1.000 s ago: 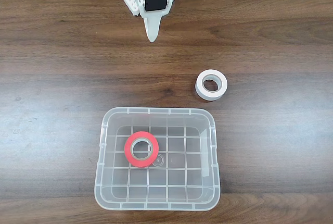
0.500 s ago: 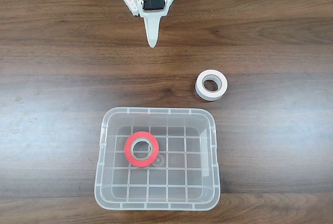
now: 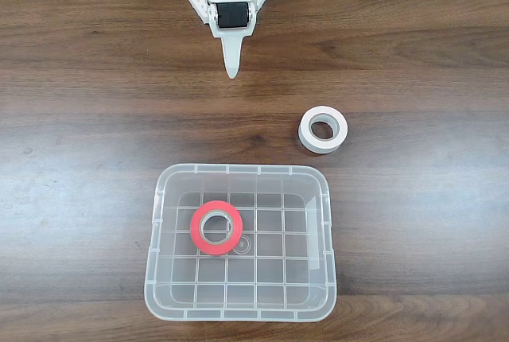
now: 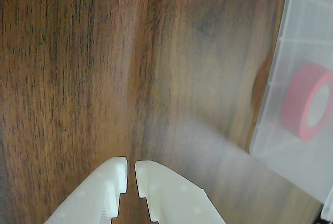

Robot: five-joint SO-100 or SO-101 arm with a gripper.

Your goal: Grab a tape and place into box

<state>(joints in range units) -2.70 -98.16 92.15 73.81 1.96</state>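
The jaws stand nearly together with a thin slit between their white tips and nothing held; the gripper [image 4: 131, 174] hangs over bare wood in the wrist view, and in the fixed view it [image 3: 231, 70] sits at the far edge of the wooden table [image 3: 79, 135], well apart from everything else.

The red tape roll [image 3: 215, 227] lies flat on the grid-ribbed floor of the clear plastic box [image 3: 159, 199], left of centre as the fixed view shows it, touching no wall; the wrist view catches it [image 4: 303, 108] through the box wall [image 4: 270, 104]. By the look of things, the task's placing is already done.

As for handling, I judge the roll light and stiff: a wound ring on a grey-beige core that should not crush under the fingers; its outer face is probably smooth and a little slippery. The surest hold would be one finger down through the hole and one outside, pinching the wall of the ring; spanning the whole ring would need a wider opening.

A white tape roll [image 3: 323, 130] lies flat on the table just beyond the box's far right corner.
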